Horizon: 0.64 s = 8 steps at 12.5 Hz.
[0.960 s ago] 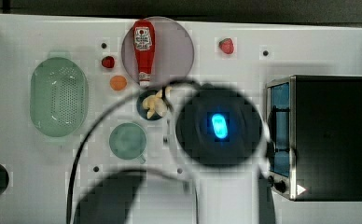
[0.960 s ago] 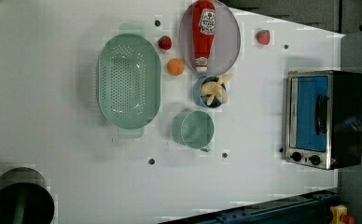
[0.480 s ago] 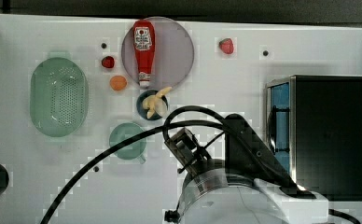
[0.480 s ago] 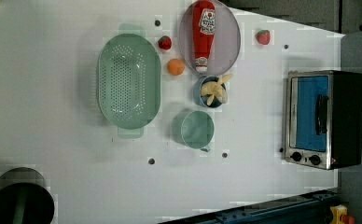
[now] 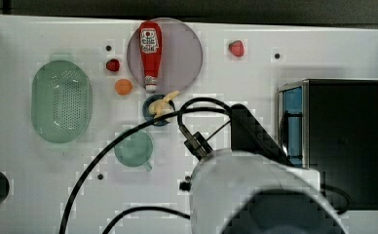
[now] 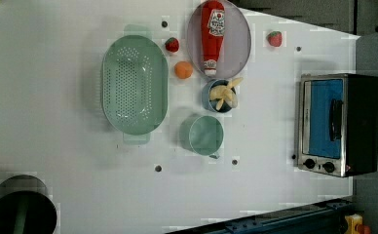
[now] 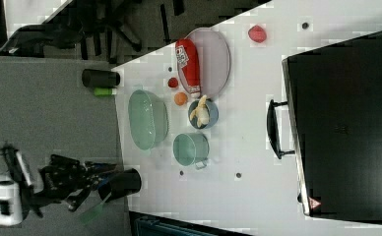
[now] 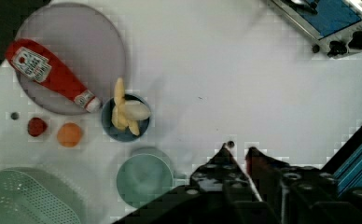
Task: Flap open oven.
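Black box-shaped toaster oven point(image 6: 338, 124), blue glass door shut. Gripper point(image 8: 237, 151) above bare table beside it, fingers nearly together, holding nothing.

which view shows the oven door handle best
The left view: it faces the oven front, so the black bar handle lies plain across the blue glass door. The right view shows the handle side-on, standing off the front. The top view sees the door edge-on beside the arm; the wrist view catches a corner with knobs.

A ketchup bottle point(image 6: 213, 30) lies on a plate point(image 6: 238, 44), near a green colander point(image 6: 134, 84) and cup point(image 6: 205, 135).
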### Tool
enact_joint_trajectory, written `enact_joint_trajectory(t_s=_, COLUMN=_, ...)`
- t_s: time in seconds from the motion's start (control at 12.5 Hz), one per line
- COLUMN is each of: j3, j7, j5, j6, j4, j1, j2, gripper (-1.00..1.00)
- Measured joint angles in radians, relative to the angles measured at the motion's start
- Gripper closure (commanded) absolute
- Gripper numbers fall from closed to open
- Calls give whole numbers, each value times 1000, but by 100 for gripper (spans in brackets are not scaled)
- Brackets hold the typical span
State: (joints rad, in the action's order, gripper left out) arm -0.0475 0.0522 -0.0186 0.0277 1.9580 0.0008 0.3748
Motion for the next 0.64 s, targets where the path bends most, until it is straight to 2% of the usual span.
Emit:
enact_joint_trajectory(t_s=0.32, j3=-14, j7=-193, j5=-14, j6=11, j4=75, j1=-4, j2=-7, gripper=65)
enact_joint_trajectory(t_s=0.64, j3=-76, j7=-471, j5=-66, j6=123, j4=130, j1=-8, j2=-23, gripper=65)
